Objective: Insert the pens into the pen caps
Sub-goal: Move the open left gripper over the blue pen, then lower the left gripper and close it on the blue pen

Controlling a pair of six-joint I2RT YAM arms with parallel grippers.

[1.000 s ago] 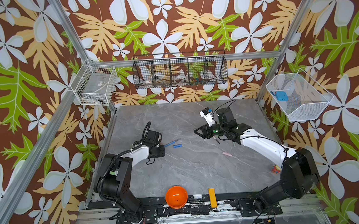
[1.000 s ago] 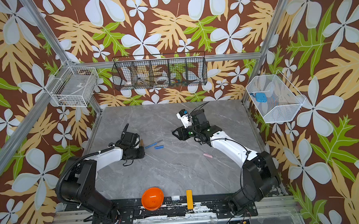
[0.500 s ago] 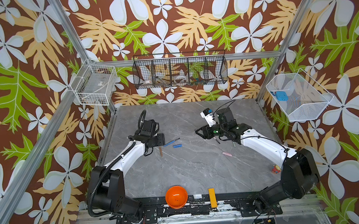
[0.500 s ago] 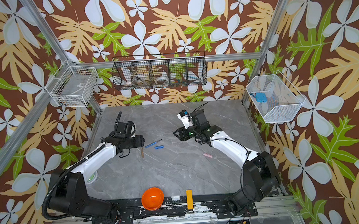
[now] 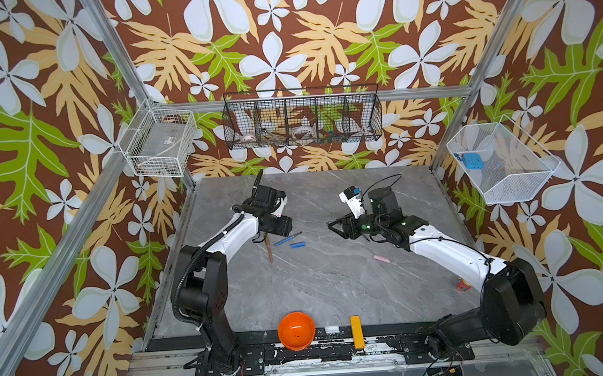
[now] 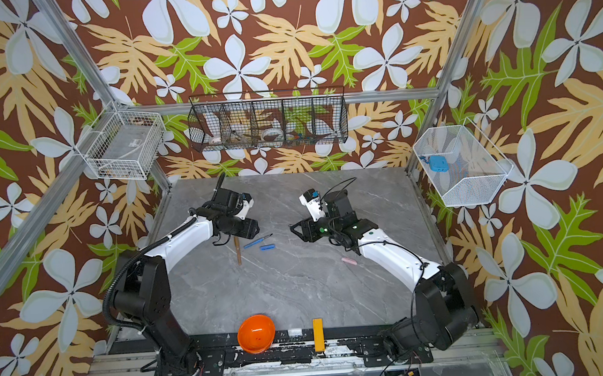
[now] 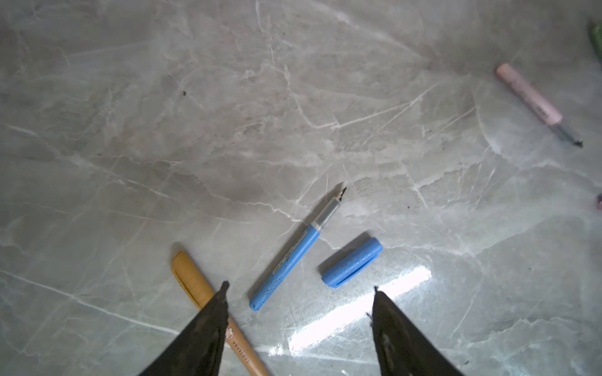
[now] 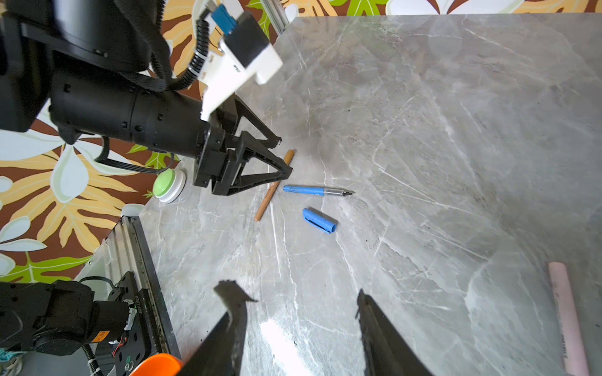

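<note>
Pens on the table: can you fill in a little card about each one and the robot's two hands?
brown pen: cap looks on, beside the blue pen
blue pen: cap off, tip bare
blue cap: lying next to the blue pen, not touching it
pink pen: cap off, far from the others
left gripper: open, empty, over the brown and blue pens
right gripper: open, empty, apart from all the pens
</note>
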